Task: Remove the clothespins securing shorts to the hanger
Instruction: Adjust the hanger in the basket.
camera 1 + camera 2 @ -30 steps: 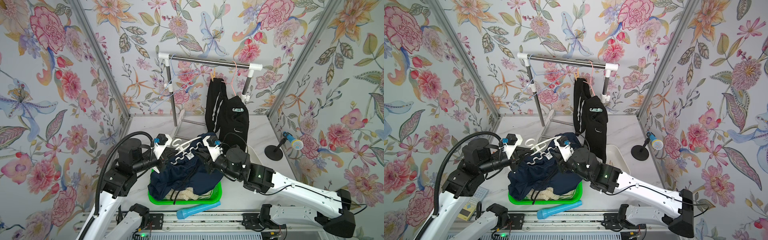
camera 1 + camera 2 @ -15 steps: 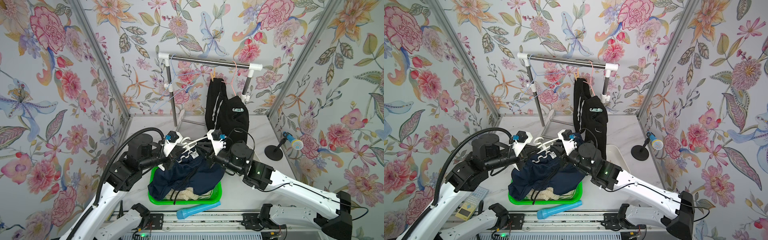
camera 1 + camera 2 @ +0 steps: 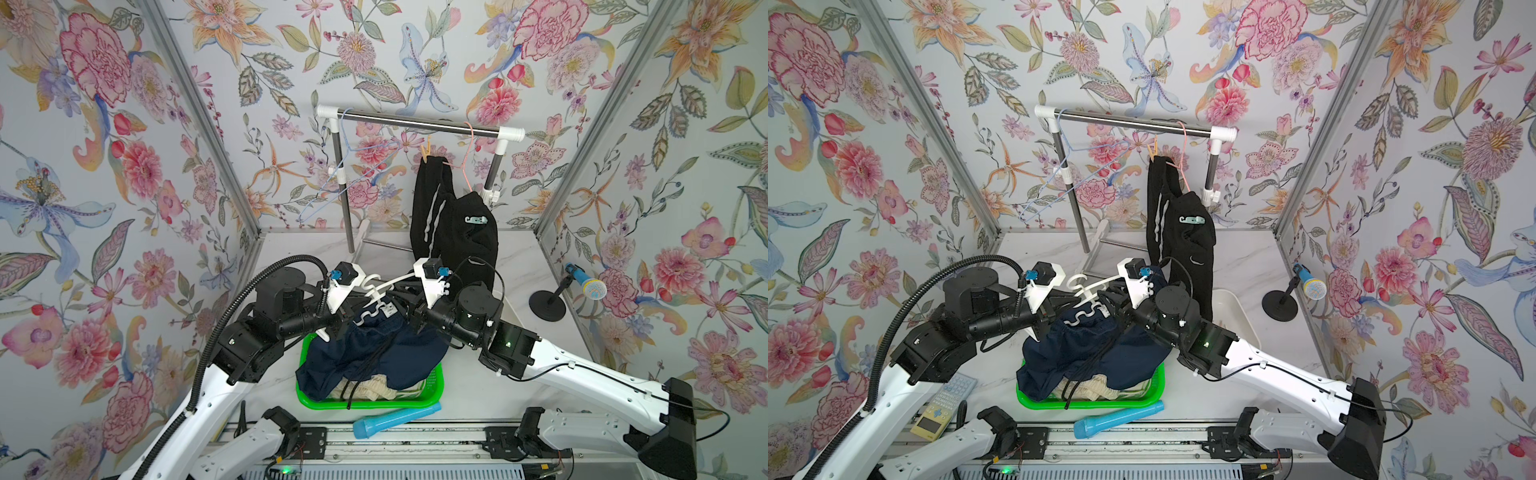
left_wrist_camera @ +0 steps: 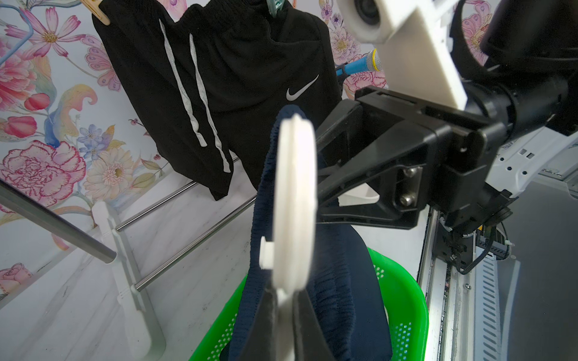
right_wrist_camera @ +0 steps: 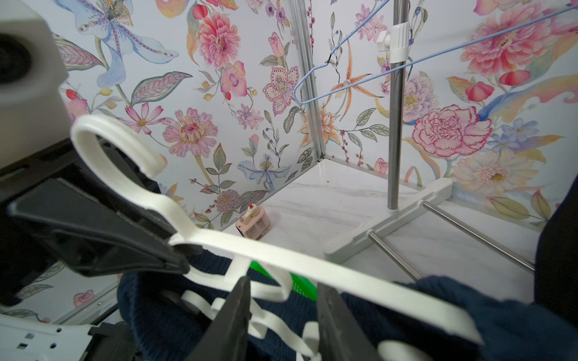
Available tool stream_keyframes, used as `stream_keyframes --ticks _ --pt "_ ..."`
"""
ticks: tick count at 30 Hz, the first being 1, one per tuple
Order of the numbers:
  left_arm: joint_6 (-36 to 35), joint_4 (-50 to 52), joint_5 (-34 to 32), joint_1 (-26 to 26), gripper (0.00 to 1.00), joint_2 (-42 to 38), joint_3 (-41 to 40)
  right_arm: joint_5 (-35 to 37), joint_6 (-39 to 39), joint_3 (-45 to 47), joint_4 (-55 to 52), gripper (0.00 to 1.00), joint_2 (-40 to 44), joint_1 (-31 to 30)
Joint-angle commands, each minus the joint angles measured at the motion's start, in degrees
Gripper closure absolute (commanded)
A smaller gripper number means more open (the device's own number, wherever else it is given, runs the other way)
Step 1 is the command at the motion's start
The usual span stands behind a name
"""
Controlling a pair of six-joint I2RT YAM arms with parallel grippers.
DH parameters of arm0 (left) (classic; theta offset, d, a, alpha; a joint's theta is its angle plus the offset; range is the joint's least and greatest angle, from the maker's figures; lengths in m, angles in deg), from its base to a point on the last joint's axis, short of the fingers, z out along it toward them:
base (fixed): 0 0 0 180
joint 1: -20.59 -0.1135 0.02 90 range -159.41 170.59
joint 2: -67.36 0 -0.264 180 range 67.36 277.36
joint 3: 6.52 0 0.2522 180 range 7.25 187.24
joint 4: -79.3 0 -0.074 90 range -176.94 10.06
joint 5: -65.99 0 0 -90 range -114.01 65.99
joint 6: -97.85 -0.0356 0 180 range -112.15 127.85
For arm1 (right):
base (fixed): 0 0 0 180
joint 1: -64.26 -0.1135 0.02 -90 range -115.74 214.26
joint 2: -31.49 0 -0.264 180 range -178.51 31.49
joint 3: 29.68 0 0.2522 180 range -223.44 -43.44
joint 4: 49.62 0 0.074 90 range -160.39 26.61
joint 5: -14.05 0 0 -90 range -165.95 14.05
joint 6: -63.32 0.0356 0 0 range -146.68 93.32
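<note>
Lifted higher: one white hanger (image 5: 312,261) carrying one navy shorts (image 3: 374,349); left end effector (image 4: 286,308) pinches hanger, right end effector (image 5: 283,292) spread.

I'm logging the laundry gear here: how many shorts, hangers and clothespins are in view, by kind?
Shorts: 3 (black shorts, navy shorts, cream shorts)
Hangers: 3 (white hanger, blue hanger, pink hanger)
Clothespins in view: 2 (tan clothespin, teal clip)
Total: 8

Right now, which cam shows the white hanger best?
Right wrist: the white hanger runs across the frame, hook and one arm plain to see. Left wrist sees it edge-on and blurred. Both top views show only its hook and a bit of arm, small, between the two wrists.
</note>
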Motion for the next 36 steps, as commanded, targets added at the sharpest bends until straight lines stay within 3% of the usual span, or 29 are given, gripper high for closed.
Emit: stream_keyframes --ticks 1,8,17,22,23,27,29,36 --pt "-0.15 -3.42 3.36 0.56 1.00 -0.56 0.37 -2.80 0.56 0.35 2.82 0.54 0.04 0.73" --pt "-1.89 -4.87 9.38 0.52 1.00 -1.58 -0.57 -6.68 1.77 3.18 7.38 0.65 0.21 2.62" --pt "-0.79 -7.48 8.40 0.56 1.00 -2.37 -2.83 -4.93 5.84 4.73 11.89 1.00 0.39 2.34" --pt "0.78 -10.20 5.27 0.48 0.95 -4.42 -4.44 -4.11 7.66 7.07 15.02 1.00 1.55 2.22" --pt "1.29 -10.79 4.49 0.48 0.91 -5.01 -4.75 -4.33 7.47 7.58 15.82 1.00 1.77 2.23" --pt "3.48 -12.51 1.29 0.48 0.46 -6.86 -4.90 -4.65 5.84 7.96 15.93 1.00 2.04 2.21" --pt "4.81 -13.38 -1.13 0.52 0.32 -8.05 -4.82 -4.32 5.36 7.60 15.04 1.00 1.95 2.12" --pt "8.46 -8.69 -15.71 0.54 0.24 -15.59 -4.63 -1.50 4.83 7.30 12.87 1.00 2.75 2.40"
